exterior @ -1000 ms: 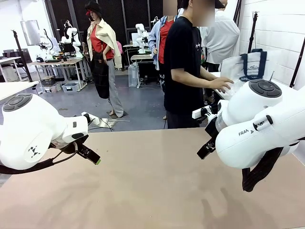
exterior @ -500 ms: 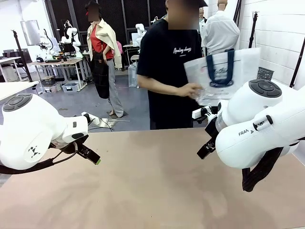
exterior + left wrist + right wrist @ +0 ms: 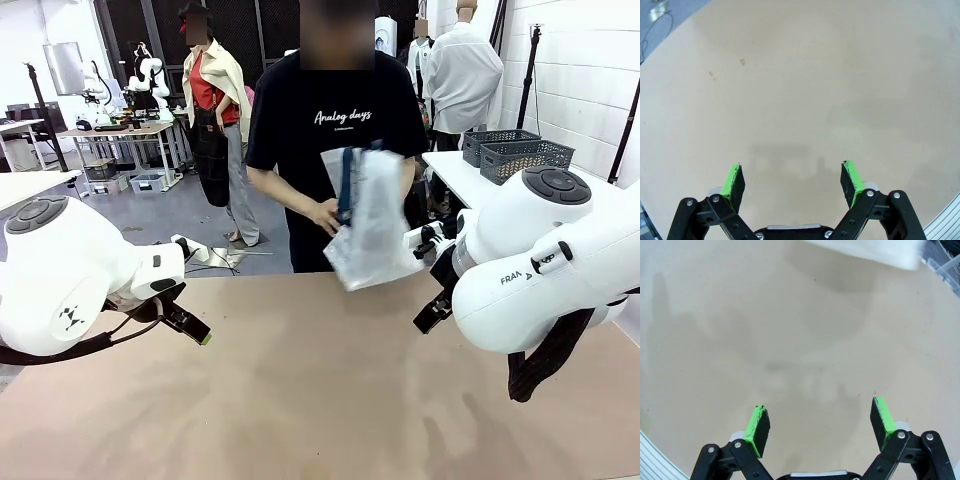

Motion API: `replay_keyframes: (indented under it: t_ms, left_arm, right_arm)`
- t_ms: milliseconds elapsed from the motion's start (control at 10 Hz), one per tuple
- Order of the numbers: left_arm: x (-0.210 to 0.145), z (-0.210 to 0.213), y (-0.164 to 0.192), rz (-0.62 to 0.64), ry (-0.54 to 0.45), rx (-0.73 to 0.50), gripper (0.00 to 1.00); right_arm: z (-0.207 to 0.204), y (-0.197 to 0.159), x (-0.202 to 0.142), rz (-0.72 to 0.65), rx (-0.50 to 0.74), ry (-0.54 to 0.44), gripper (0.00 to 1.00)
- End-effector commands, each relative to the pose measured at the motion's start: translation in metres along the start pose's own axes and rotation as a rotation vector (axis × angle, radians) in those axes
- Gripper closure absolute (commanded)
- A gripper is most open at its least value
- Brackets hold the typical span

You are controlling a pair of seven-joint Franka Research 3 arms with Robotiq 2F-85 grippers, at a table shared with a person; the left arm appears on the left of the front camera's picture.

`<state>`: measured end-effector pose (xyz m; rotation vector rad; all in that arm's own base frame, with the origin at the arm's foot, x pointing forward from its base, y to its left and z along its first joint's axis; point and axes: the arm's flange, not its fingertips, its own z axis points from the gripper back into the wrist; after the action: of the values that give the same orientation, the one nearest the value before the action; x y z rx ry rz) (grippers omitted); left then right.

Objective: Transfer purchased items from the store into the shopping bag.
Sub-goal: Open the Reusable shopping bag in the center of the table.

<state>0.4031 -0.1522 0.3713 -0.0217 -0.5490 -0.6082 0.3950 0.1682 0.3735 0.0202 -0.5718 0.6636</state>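
A person in a black T-shirt stands at the table's far edge and holds the shopping bag [image 3: 372,215], whitish and translucent with navy handles, just above that edge. A blurred white corner of the shopping bag [image 3: 865,250] crosses the top of the right wrist view. The purchased items are hidden from view. My left gripper [image 3: 195,328] hangs over the table's left side, open and empty [image 3: 792,167]. Over the right side my right gripper [image 3: 430,315] is also open, with bare tabletop between its fingers [image 3: 820,407].
The tan table [image 3: 320,400] stretches bare between the two arms. Two dark grey lattice baskets [image 3: 515,150] stand on a white side table at the back right. Other tables and arms stand far off at the back left.
The person turned from the side table at the right and carried the bag to the middle of the table's far edge. Neither arm moved.
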Motion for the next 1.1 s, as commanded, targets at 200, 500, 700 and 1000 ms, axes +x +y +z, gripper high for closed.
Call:
replay_keyframes:
  t_ms: [200, 500, 700, 1000]
  left_arm:
    - [-0.0003, 0.0000, 0.0011, 0.002, 0.000, 0.001, 0.00]
    - [-0.0003, 0.0000, 0.0011, 0.002, 0.000, 0.001, 0.00]
    - [-0.0003, 0.0000, 0.0011, 0.002, 0.000, 0.001, 0.00]
    - [-0.0003, 0.0000, 0.0011, 0.002, 0.000, 0.001, 0.00]
  right_arm:
    - [0.0000, -0.0001, 0.0000, 0.000, 0.000, 0.000, 0.00]
    - [0.0000, -0.0001, 0.0000, 0.000, 0.000, 0.000, 0.00]
    - [0.0000, -0.0001, 0.0000, 0.000, 0.000, 0.000, 0.00]
    - [0.0000, -0.0001, 0.0000, 0.000, 0.000, 0.000, 0.00]
